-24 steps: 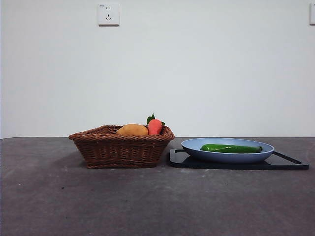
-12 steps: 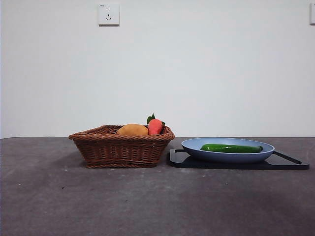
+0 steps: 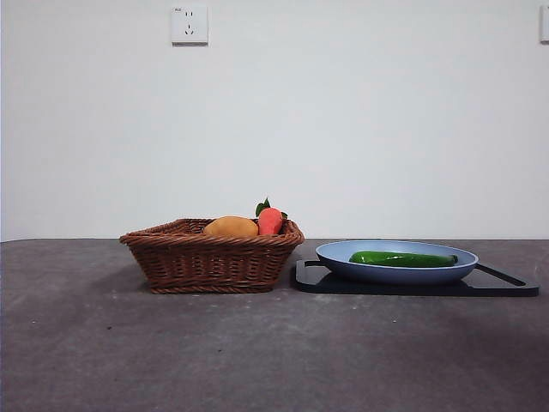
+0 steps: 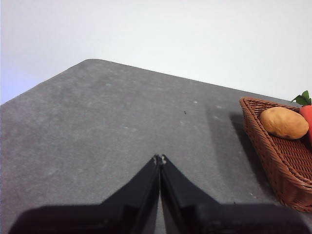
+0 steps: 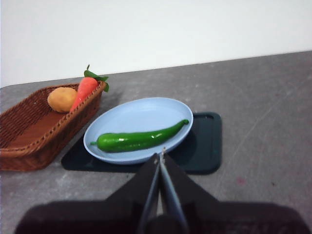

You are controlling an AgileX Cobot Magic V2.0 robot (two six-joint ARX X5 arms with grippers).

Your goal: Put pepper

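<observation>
The pepper (image 3: pixel 402 259) lies lengthwise in the blue plate (image 3: pixel 339 255), its glossy green body resting on the plate's floor with the thin stem end curling up toward the rim on one side. The plate sits on a dark tray (image 3: pixel 502 283) placed on the grey counter (image 3: pixel 257 352), toward its far edge. Just beside the tray stands a wicker basket (image 3: pixel 210 262), its wall close to the tray's edge; whether they touch cannot be told. Inside the basket, at the end nearest the plate, a rounded orange-yellow fruit (image 3: pixel 230 227) lies next to a small red fruit with green leaves (image 3: pixel 270 221), which leans against the basket's rim.

The right gripper (image 5: pixel 160 155) hangs above the counter on the near side of the tray, its two black jaws pressed together with nothing between them. Its tips are apart from the pepper, which lies ahead of them across the plate, broadside to the jaws; the plate's near rim stands between fingertip and vegetable.

The left gripper (image 4: pixel 159 159) waits over bare counter well away from the plate, jaws likewise closed together and empty, with only the basket's side, the orange-yellow fruit and part of the red one with its green leaves in its view.

Neither arm appears in the front view.
</observation>
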